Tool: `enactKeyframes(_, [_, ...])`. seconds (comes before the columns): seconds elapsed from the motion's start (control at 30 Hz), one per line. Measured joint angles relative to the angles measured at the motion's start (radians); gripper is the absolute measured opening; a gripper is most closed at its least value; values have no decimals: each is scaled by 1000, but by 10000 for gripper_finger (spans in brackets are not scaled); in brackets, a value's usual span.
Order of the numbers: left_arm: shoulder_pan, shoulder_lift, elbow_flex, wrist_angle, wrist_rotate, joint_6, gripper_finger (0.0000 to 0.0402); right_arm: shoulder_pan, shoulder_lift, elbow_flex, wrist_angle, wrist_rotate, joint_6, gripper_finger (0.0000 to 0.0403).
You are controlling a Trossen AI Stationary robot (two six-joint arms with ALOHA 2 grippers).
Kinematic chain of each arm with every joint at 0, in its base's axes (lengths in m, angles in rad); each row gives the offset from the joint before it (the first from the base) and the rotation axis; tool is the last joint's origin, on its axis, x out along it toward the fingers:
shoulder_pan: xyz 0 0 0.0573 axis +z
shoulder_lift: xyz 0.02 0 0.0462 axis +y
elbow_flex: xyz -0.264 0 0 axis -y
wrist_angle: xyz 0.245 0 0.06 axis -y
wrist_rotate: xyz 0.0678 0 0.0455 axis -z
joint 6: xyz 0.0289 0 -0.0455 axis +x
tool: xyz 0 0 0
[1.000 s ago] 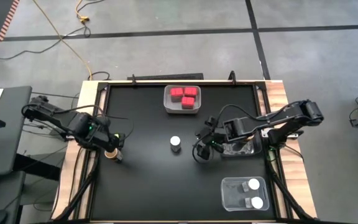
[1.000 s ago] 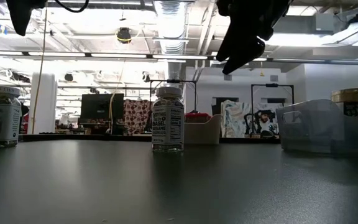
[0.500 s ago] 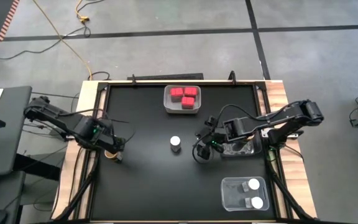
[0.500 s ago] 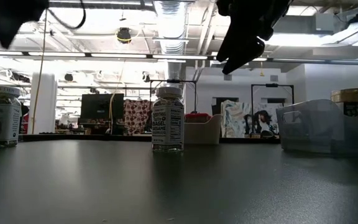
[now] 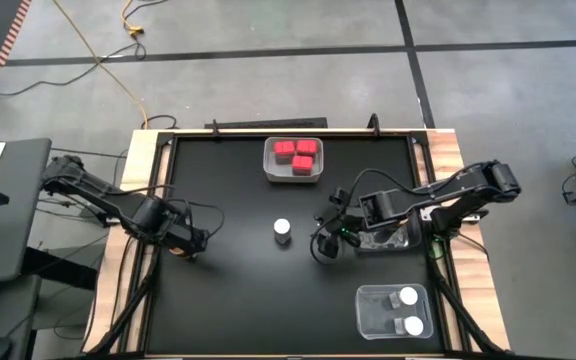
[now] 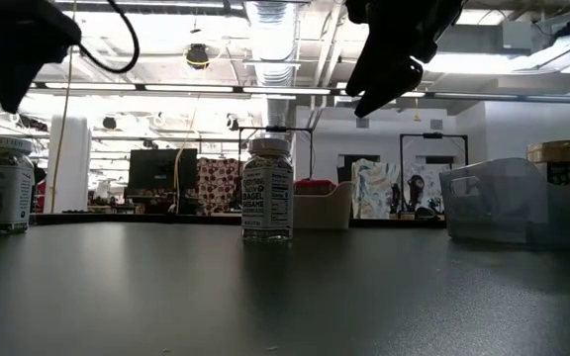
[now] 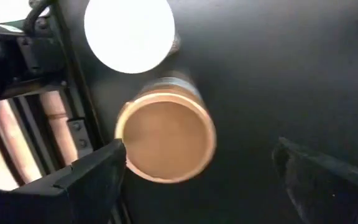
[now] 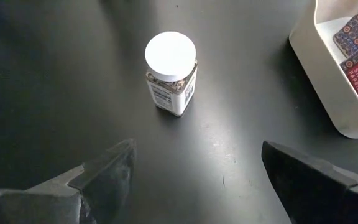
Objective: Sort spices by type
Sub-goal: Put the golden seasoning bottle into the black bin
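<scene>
Left end effector [image 7: 197,180] stands over the small round brown-lidded jar [image 7: 165,137], fingers spread wide w/ nothing between them; a sec earlier, in the high view, it was partly open, well above that jar at left-centre of frame. Now the arm has come lower and the jar is hidden beneath it in that view. The left wrist view shows the jar upright on the black counter [image 5: 238,290], free of both fingers, just beside a round white-lidded jar [image 7: 129,32] near the counter's left rail. Judged: the brown jar has not been picked up yet, and the open left gripper is coming down to it.

Right end effector [image 5: 320,240] hangs right of centre in the high view, jaws apart and empty, unchanged over the last sec. Ahead of it stands the lone glass jar with white lid [image 8: 171,73], mid-counter, apart from any bin. Likely the next item to sort.

Further out: white rectangular bin [image 5: 271,172] at top centre holds three red blocky boxes [image 5: 296,153]; clear plastic bin [image 5: 368,300] at lower right holds two white-lidded jars [image 5: 409,297]. Another clear container [image 5: 393,240] sits under the right arm, contents hard to tell.
</scene>
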Motion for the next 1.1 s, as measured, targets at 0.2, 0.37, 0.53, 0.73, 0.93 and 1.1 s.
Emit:
enactKeyframes(0.2, [0, 0, -7, -11, 14, -12, 389, 1, 0, 0, 0, -6, 8, 374])
enactKeyframes(0.37, [0, 3, -7, -60, 20, -25, 389, 1, 0, 0, 0, -6, 11, 374])
enactKeyframes(0.53, [0, 8, -47, -17, 27, -46, 389, 0, 0, 0, 0, -5, 11, 374])
enactKeyframes(0.73, [0, 9, -148, 102, 62, -80, 389, 0, 0, 0, 0, -5, 10, 374])
enactKeyframes(0.93, [0, 8, -160, 112, 57, -87, 364, 0, 0, 0, 0, -3, -2, 374])
enactKeyframes(1.1, [1, 8, -160, 122, 45, -91, 312, -2, 0, 0, 0, 2, -3, 374])
